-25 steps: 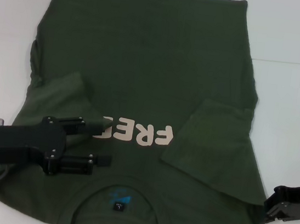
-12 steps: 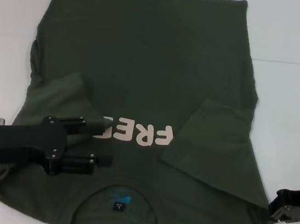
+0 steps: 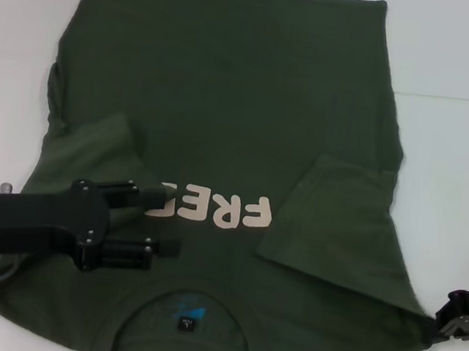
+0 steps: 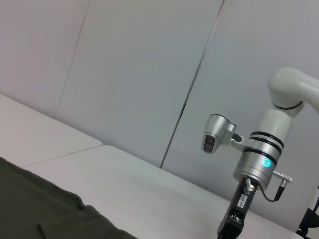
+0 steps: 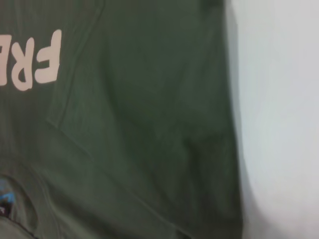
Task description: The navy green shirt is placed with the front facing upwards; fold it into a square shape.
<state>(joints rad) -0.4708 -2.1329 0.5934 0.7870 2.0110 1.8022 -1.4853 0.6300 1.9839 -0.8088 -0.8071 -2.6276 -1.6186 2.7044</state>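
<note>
Lying front-up on the white bench [image 3: 466,59], the green shirt [image 3: 231,71] has both sleeves folded inward over its chest, cream lettering [image 3: 213,208] between them. Seen from the head, the left hand [image 3: 168,221] hovers over the lettering's left end, fingers spread and gripping nothing; the right hand [image 3: 467,317] sits at the shirt's right shoulder edge, closed on the cloth. From the left wrist, shirt cloth lies along the bench to the left of the right arm [image 4: 261,164]. From the right wrist, lettering and folded sleeve [image 5: 149,99] lie to the left of the bare bench.
</note>
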